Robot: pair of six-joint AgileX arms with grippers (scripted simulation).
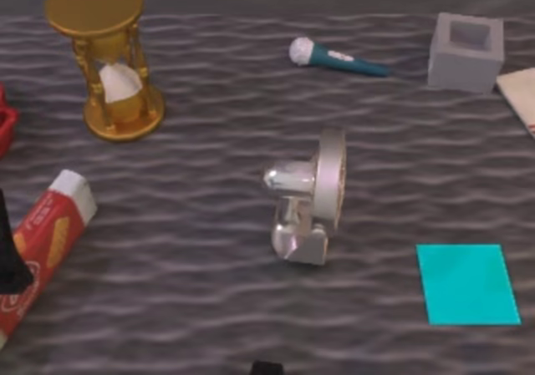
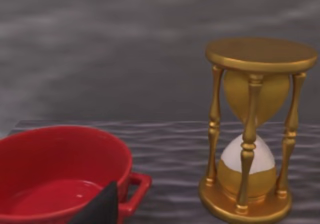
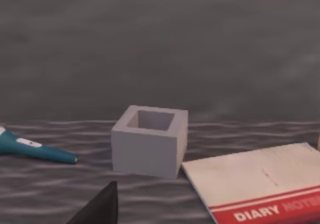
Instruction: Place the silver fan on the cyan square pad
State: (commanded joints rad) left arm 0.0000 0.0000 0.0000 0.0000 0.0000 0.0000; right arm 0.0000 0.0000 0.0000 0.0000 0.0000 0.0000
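You are looking down on a dark grey table with a rippled surface (image 1: pixel 209 308), and the biggest thing on it is the gold hourglass (image 1: pixel 107 58), upright at the far left with white sand in its lower bulb; your left wrist view shows it close up beside a red pot (image 2: pixel 55 176) with a small loop handle. Next in size, a red and white carton (image 1: pixel 46 241) lies on its side along the left edge, and a red and white diary notebook (image 3: pixel 260 181) lies flat at the far right edge, just beside the grey hollow box (image 1: pixel 466 51), which sits open side up at the far right. The cyan square pad (image 1: pixel 467 284) lies flat and bare near the front right. The silver fan (image 1: pixel 311 198) stands upright on its blocky base near the middle of the table, its ring cage turned edge-on, well apart from the pad and to its left. A teal microphone with a white head (image 1: pixel 334 57) lies on the far side between hourglass and box. A black part shows at each wrist view's lower edge, but you cannot tell from these views whether either gripper is spread or closed; neither touches the fan.
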